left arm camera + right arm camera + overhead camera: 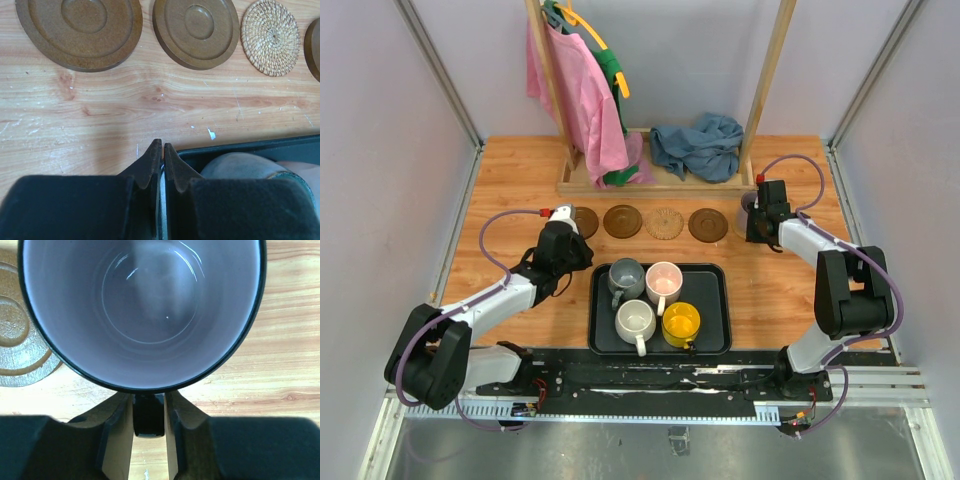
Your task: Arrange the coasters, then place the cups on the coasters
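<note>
Pale-walled booth with a light wooden bench [770, 300]. At the back, a wooden rack [765, 90] hung with a pink cloth [570, 90] and a green garment [612, 75], plus a crumpled blue cloth [698, 145] on its base.

Near the front, centred: one black rectangular tray [724, 315] holding four cups, upright, close together in two rows of two. Grey cup [625, 276] at back left, pink cup [663, 280] at back right, white cup [635, 320] at front left, yellow cup [681, 322] at front right.

Behind the tray, a row of four coasters in view, flat on the bench and spaced apart. From the left: first brown coaster [586, 222], partly hidden by the left arm; second brown coaster [622, 221]; woven tan coaster [665, 222]; third brown coaster [708, 225]. Three brown, one tan.

At the right end of that row, just past the third brown coaster: a fifth cup [145, 310], upright, dark-rimmed, pale lavender inside, empty. Underside hidden. Five cups in all.

Right tool [148, 400] at that cup's handle [148, 422], fingers set narrow, one on each side of it. Cannot tell whether clamped or only flanking.

Left tool [161, 145] closed to a thin slit, holding nothing, tips low over the bench just beside the tray's back left corner, grey cup close by.
</note>
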